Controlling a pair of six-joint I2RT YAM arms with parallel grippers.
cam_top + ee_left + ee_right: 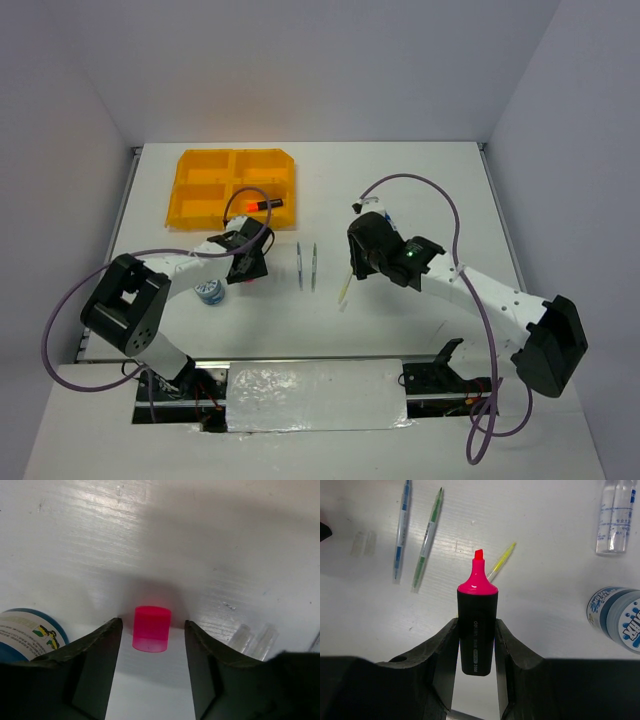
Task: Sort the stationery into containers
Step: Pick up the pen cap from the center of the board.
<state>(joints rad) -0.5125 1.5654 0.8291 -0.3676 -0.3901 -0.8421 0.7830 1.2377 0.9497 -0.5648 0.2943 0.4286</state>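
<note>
The orange-yellow tray (pixel 232 181) lies at 11 o'clock on the bench (pixel 420 190). It has four compartments, and an orange-capped marker (pixel 266 204) lies flat in the near right one, at the tray's 4 o'clock.

At 6 o'clock from the tray the left gripper (pixel 247 265) points down at the bench. It is open, with one finger on each side of a pink cap (pixel 151 628) that stands upright on the surface. A slim gap shows on both sides, so the cap is not gripped. A round blue-and-white roll (pixel 210 293) sits close by, at this gripper's 8 o'clock. In the left wrist view two small clear pieces (pixel 252 640) lie just beside the right-hand finger.

Near the bench's middle a blue pen (pixel 401 530) and a green pen (pixel 427 537) lie side by side. They are parallel and apart, running roughly from 12 to 6. A pale yellow stick (pixel 344 289) lies tilted at their 4 o'clock.

At the stick's 1 o'clock the right gripper (pixel 476 625) is closed on a black marker (pixel 477 610). The marker is uncapped, its pink tip pointing away from the fingers. In the right wrist view a clear bottle (pixel 615 517) lies at 2 o'clock from the marker.
</note>
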